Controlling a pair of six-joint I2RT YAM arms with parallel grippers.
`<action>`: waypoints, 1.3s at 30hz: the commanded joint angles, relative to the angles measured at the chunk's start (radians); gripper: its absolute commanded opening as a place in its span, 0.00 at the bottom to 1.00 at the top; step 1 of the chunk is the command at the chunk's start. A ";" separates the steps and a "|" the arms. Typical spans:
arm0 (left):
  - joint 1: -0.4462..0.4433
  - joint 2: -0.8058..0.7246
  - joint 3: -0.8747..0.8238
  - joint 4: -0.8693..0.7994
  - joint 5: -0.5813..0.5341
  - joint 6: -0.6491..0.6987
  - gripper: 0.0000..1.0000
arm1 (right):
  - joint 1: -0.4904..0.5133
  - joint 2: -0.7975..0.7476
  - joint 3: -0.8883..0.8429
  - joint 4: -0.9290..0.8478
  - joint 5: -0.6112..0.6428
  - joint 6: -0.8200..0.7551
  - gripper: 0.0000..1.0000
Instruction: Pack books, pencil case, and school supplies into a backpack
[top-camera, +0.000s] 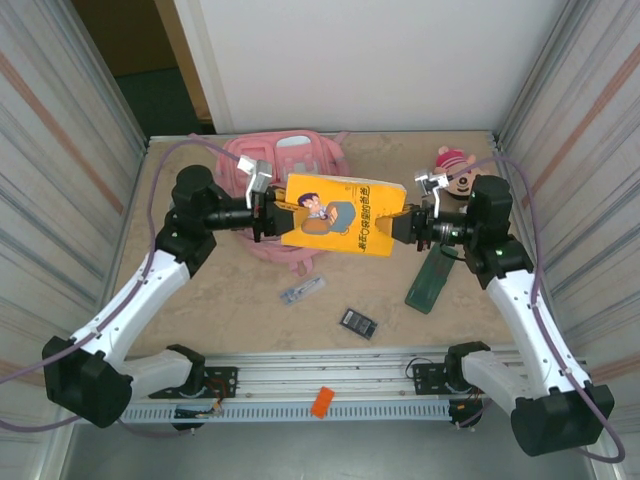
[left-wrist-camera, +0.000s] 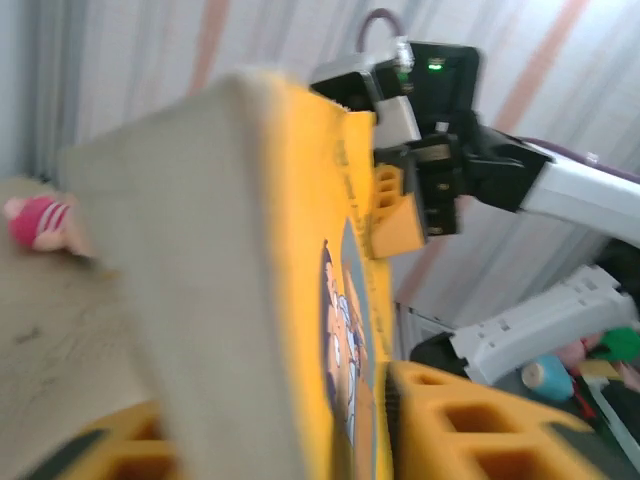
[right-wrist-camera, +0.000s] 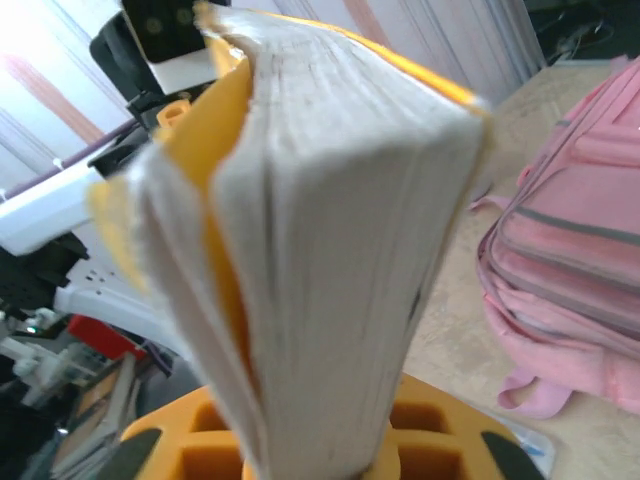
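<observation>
Hanging over the table (top-camera: 230, 290), the yellow paperback (top-camera: 340, 215) is lying long-axis left to right, left gripper (top-camera: 270, 215) opening around one end, right gripper (top-camera: 400, 225) clamping the other. The pink backpack (top-camera: 290, 155) is sitting just behind it, nearer the left arm.

Book (top-camera: 340, 215): yellow cover, cartoon figure in blue and orange, dark lettering; cream page edges
Backpack (top-camera: 290, 160): pink, white-trimmed pockets, grey stripes across the panels
Pencil case (top-camera: 432, 280): dark green
Calculator-like item (top-camera: 357, 322): dark, pale grid pattern
Elongated item (top-camera: 301, 291): silvery-blue
Doll head (top-camera: 455, 165): pink-red hat with pale stripes
Table (top-camera: 200, 290): beige, faintly mottled
Arms (top-camera: 130, 300): white links, black joints
Walls (top-camera: 60, 120): pale grey ribbing, reddish diagonal stripe
</observation>
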 joint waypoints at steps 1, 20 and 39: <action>0.005 -0.011 0.052 -0.258 -0.281 0.211 0.58 | -0.058 0.010 0.053 -0.040 0.035 0.090 0.00; 0.045 0.517 0.232 -0.584 -0.758 0.841 0.86 | -0.097 0.012 -0.083 -0.220 0.563 0.451 0.00; 0.043 0.678 0.447 -0.595 -0.808 0.771 0.06 | -0.113 -0.033 -0.103 -0.309 0.624 0.512 0.00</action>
